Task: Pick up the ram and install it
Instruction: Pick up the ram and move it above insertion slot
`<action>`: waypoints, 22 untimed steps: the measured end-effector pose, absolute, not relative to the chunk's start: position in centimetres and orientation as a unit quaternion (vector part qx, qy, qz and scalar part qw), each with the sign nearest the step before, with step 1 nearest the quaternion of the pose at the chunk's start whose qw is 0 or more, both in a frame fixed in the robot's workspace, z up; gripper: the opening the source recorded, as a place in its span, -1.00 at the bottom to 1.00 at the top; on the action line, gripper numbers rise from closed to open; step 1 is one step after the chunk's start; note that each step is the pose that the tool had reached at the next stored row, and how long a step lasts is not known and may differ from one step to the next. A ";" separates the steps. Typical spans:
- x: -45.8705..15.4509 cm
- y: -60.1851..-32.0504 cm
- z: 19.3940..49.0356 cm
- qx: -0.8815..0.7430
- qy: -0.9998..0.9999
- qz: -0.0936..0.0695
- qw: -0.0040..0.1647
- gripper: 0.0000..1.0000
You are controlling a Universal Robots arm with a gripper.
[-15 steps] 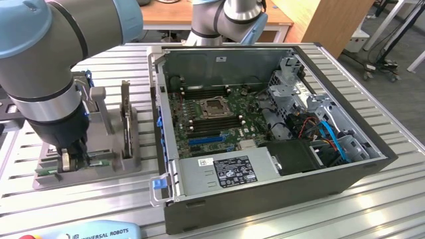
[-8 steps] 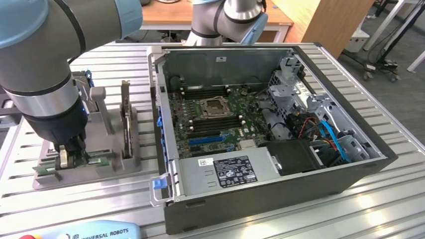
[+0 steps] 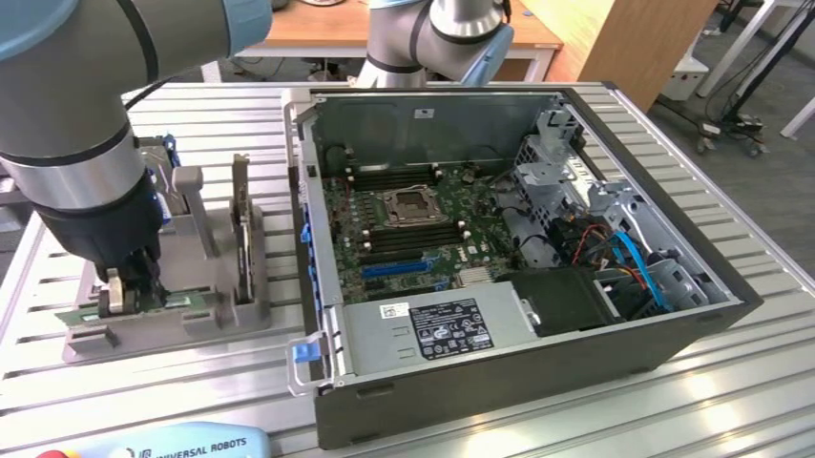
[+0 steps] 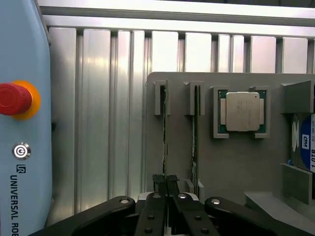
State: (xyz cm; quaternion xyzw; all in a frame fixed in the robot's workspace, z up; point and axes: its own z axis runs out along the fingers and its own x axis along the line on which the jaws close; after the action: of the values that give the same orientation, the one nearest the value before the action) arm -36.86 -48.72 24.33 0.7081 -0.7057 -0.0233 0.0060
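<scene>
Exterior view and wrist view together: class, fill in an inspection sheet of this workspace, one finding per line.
Surface: ribbed metal table.
Job's things: ram held on edge just clear of its slot in the grey fixture; open computer case beside the fixture, motherboard exposed.
Clutter: second ram stick, processor chip and hard drive on the fixture; teach pendant on the table.
Grippers: gripper down at the fixture, shut on the ram's edge.
Cables: blue cable inside the case.
Surroundings: wooden desk behind the table.
</scene>
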 end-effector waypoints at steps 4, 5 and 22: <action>-36.9 -48.7 25.3 0.708 -0.706 -0.023 0.006 -0.77; -36.9 -48.7 25.5 0.708 -0.706 -0.023 0.006 -0.77; -36.9 -48.7 28.9 0.708 -0.706 -0.022 0.007 -0.77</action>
State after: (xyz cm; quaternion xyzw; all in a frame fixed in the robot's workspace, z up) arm -36.86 -48.71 28.91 0.7081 -0.7057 -0.0225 0.0068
